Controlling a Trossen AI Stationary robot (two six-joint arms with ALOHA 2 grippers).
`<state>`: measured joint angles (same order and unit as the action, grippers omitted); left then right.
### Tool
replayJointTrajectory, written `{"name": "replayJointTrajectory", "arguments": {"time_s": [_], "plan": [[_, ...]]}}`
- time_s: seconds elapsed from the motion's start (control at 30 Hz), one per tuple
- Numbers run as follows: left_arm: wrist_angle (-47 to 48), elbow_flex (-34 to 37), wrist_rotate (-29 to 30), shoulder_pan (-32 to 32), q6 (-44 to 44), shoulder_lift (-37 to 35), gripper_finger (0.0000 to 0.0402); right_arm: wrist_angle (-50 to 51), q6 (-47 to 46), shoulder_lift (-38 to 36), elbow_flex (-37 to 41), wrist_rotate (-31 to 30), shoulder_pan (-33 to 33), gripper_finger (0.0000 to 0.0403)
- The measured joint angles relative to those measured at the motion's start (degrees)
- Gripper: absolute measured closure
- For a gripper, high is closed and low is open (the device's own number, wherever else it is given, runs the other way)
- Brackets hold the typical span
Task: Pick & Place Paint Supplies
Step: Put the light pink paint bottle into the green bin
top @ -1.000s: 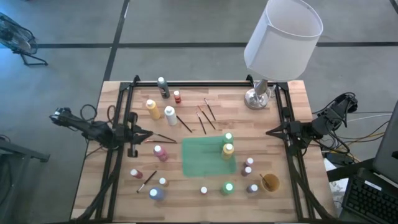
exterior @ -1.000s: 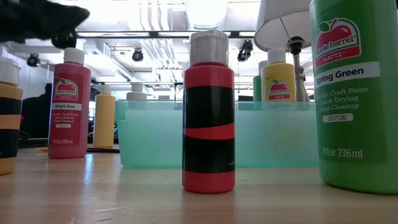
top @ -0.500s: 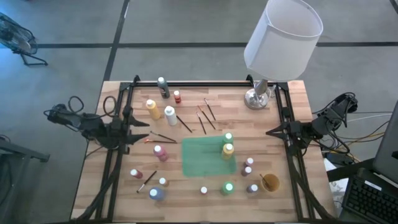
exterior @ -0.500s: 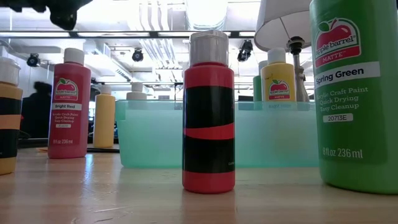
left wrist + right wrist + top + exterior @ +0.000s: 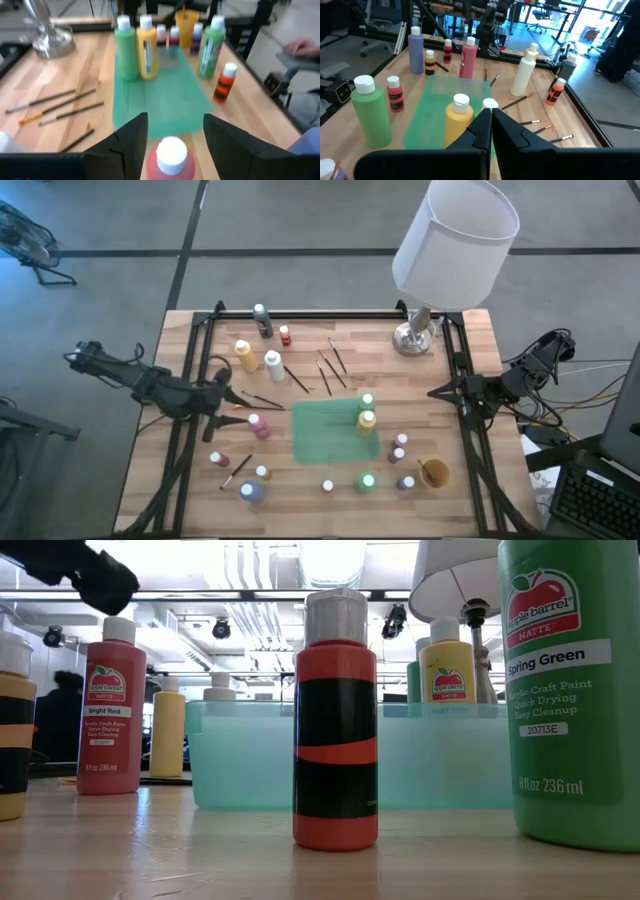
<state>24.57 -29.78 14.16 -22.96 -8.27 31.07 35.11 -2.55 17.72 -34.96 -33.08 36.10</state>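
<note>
My left gripper (image 5: 233,402) (image 5: 175,119) is open at the table's left, its fingers on either side of and short of a white-capped red bottle (image 5: 258,424) (image 5: 171,153) that stands upright on the wood. A green and a yellow bottle (image 5: 367,412) stand on the green mat (image 5: 325,435). More paint bottles stand around the mat, among them the red one (image 5: 335,720) near the front edge. Thin brushes (image 5: 330,370) lie flat behind the mat, and one brush (image 5: 263,400) lies beside my left gripper. My right gripper (image 5: 438,392) (image 5: 490,122) waits shut at the table's right.
A lamp with a white shade (image 5: 455,240) stands on its metal base (image 5: 414,337) at the far right. A tan cup (image 5: 433,473) sits near the front right corner. Black frame rails (image 5: 195,360) run along both sides. A person's hand (image 5: 300,47) shows beyond the table.
My left gripper has come down and tipped up from pointing steeply down to nearly level, swinging toward the red bottle and the mat. Bottles and brushes have stayed where they were.
</note>
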Motion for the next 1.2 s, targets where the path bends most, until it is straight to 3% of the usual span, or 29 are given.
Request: {"name": "replayJointTrajectory", "arguments": {"time_s": [0.5, 1.2], "plan": [[4.4, -1.9, 0.0, 0.0, -3.9, 5.3, 0.0204, 0.0, 0.0, 0.0, 0.0, 0.0, 0.0, 0.0394], [2.3, -1.8, 0.9, 0.0, -3.7, 12.7, 0.0206, 0.0, 0.0, 0.0, 0.0, 0.0, 0.0, 0.0394]]}}
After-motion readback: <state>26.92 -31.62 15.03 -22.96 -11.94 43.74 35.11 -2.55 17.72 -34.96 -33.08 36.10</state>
